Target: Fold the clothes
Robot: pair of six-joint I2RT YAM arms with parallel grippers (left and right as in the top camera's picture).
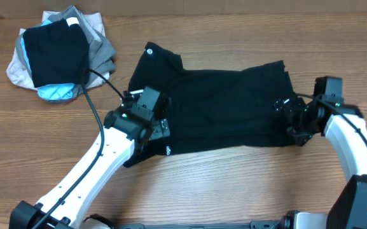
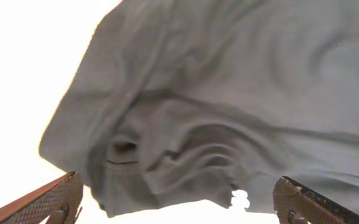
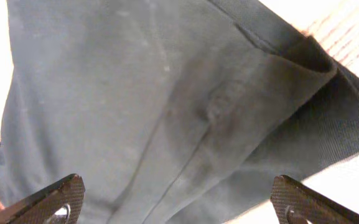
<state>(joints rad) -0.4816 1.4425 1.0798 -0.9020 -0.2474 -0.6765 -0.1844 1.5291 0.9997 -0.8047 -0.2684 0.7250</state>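
Folding looks barely begun: the black shirt (image 1: 228, 108) lies rumpled and mostly flat, stretched between the two claws. At one end, the left claw (image 2: 179, 196) is directly above the cloth, as is the right claw (image 3: 176, 193) at the other. Both have fingers spread wide, pinching nothing. Every neat fold seems left to do.

Overhead is evenly lit and sharp, with only faint shadows. Both wrist views blow the worktop (image 3: 353, 31) out white, washing the shirt (image 2: 241, 93) grey.
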